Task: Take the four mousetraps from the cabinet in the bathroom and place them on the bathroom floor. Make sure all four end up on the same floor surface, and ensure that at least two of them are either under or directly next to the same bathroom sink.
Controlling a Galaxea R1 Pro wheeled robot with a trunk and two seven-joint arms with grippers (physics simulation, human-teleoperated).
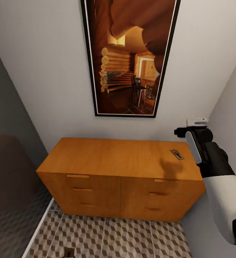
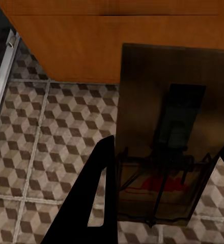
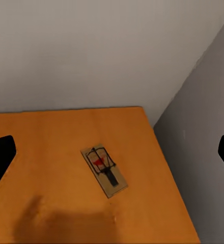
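One mousetrap [image 3: 104, 171] lies flat on the top of the cabinet [image 1: 110, 157], close to the cabinet's right rear corner and short of both edges there. The right gripper [image 3: 112, 155] is held above that corner with its fingers spread wide apart and nothing between them; its shadow falls on the wood just in front of the trap.

In the left wrist view a second mousetrap [image 2: 168, 137] is seen clamped between the left gripper's [image 2: 165, 178] fingers, held over the bathroom floor [image 2: 46, 137] just in front of the cabinet's base. The small dark object at the bottom edge of the head view is this same trap, held above the tiles.

The step in hand is judged to be the pick-up of the trap on the cabinet top. It is best done by bringing the right gripper straight down over the board, the fingers turned so that they close across the narrow sides rather than along the length. The wire parts should be avoided, since a grip on them may slip. As the board is thin, the fingertips need to reach almost to the wood before closing.
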